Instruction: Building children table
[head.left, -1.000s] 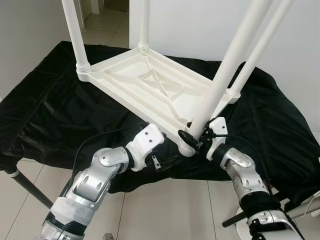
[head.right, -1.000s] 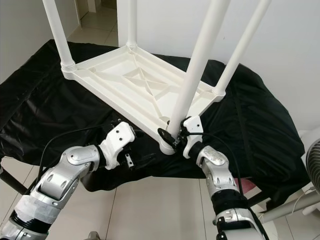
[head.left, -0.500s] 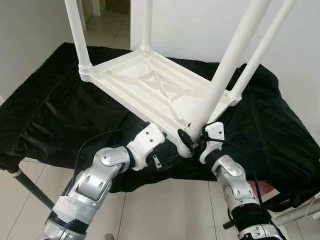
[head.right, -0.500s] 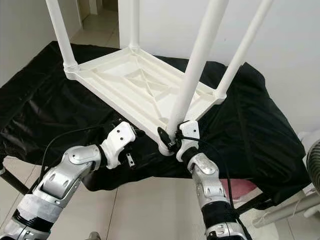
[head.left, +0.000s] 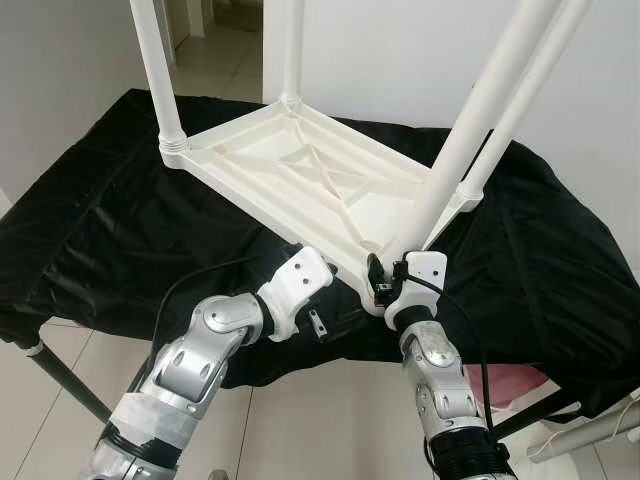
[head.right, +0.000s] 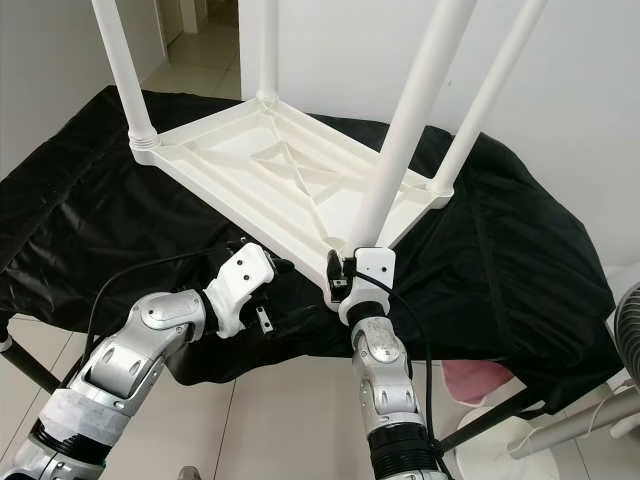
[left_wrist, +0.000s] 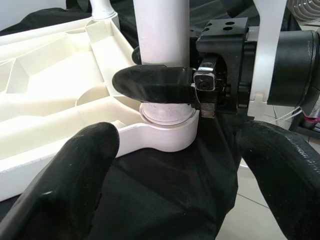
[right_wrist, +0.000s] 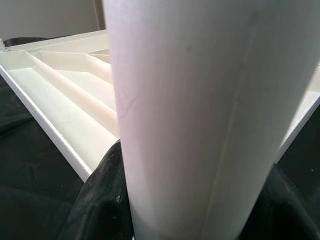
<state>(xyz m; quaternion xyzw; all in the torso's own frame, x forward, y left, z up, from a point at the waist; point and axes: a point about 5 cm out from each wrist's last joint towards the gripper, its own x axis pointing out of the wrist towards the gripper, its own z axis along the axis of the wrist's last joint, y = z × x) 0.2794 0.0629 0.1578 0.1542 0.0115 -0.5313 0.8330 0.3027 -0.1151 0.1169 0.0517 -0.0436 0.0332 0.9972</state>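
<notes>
At lower centre, the right tool (head.left: 383, 283) pinches the near leg (head.left: 455, 155) at its socket on the upturned table (head.left: 300, 180); left tool (left_wrist: 175, 165) waits spread. A tilted leg may jam.

The upturned white table top (head.left: 300, 180) lies on a black cloth (head.left: 110, 220), its four legs standing up and barring any sweep across it. The right pincer (head.left: 378, 282) is clamped round the near leg (head.left: 440, 190) just above its socket, blocking that corner. The left pincer (left_wrist: 165, 170), fingers spread, hangs beside the same corner over bare cloth. Between the ribs of the underside the hollows lie free, as does the cloth on the far left.
</notes>
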